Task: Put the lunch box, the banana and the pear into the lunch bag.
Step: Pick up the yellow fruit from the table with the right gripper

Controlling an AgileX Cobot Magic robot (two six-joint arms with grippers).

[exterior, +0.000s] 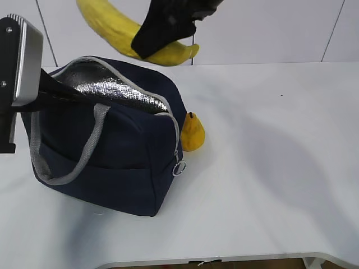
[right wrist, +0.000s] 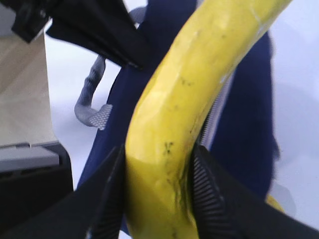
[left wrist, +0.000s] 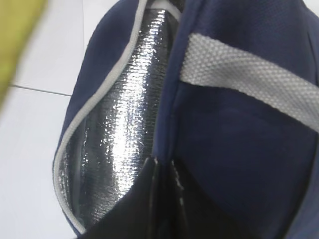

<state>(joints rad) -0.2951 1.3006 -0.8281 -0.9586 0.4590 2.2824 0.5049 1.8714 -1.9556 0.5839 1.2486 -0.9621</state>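
At the left edge of the exterior view the left gripper reaches into the open mouth of the bag. The left wrist view shows its black fingers pressed together on the bag's navy rim, one finger against the silver foil lining and the other against the outer fabric. The bag stands on the left half of the white table, its mouth gaping toward the back, a grey handle hanging down the near side and the zipper's ring pull dangling at its right corner.

Just right of the bag, touching or nearly touching its right side, the pear sits on the table with its stem pointing up.

Above the bag's back right corner, at the top of the exterior view, the right gripper hangs in the air, pinching the banana. The right wrist view shows the ribbed pads clamped on both sides of the banana, whose curved body arches upward over the navy bag below. The banana is clear of the bag and the table.

No picture shows the lunch box; whether it lies inside the bag cannot be told.
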